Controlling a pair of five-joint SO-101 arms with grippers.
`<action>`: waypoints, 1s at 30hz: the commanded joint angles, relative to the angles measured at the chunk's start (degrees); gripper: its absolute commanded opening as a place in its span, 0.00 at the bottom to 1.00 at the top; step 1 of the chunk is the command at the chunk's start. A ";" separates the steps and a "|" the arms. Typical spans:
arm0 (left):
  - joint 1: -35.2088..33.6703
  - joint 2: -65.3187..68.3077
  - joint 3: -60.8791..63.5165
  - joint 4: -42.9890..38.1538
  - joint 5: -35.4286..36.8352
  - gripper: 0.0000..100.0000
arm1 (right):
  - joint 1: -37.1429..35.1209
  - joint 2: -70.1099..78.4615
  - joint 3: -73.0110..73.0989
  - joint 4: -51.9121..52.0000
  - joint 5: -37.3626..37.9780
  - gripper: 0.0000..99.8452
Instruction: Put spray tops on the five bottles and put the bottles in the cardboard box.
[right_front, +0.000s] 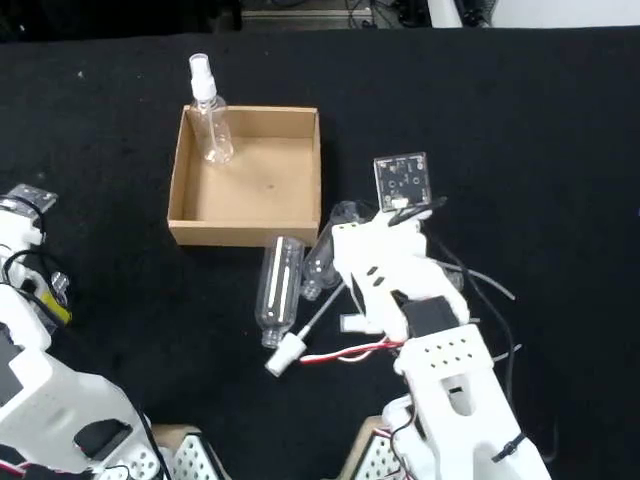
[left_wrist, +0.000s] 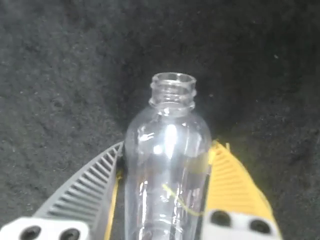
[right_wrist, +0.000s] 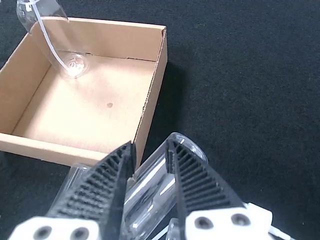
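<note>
Cardboard box (right_front: 245, 232): open-topped, upper centre-left of the high view, on a black table (right_front: 520, 120). Capped bottle (right_front: 210, 115): clear, with a white spray top, standing in the box's back-left corner and leaning against the wall; its lower part shows at the upper left of the right wrist view (right_wrist: 55, 45). First lying bottle (right_front: 278, 290): clear, no top, on its side just below the box's lower-right corner, neck toward the bottom of the frame. Second lying bottle (right_front: 322, 265): clear, on its side just right of the first, its base near the box corner. Loose spray top (right_front: 285, 352): white, on the table below the first lying bottle, its thin tube slanting up and right. Right gripper (right_wrist: 150, 145): black ridged fingers parted by a narrow gap, holding nothing, above the second lying bottle (right_wrist: 187, 146), which is wider than the gap. Left gripper (left_wrist: 167, 150): one grey and one yellow finger pressed against the two sides of a held bottle (left_wrist: 167, 165), clear, its threaded neck open and uncapped, over the black table.
</note>
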 joint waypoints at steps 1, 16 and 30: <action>-0.31 -1.14 0.66 0.18 -2.37 0.11 | 0.79 -1.89 -1.71 0.26 0.35 0.08; 3.03 -13.10 -2.07 12.57 7.74 0.03 | -0.44 -1.54 -17.27 21.63 10.81 0.08; 9.19 -32.09 13.14 7.12 41.93 0.03 | -16.53 -1.54 -29.58 62.07 49.05 0.08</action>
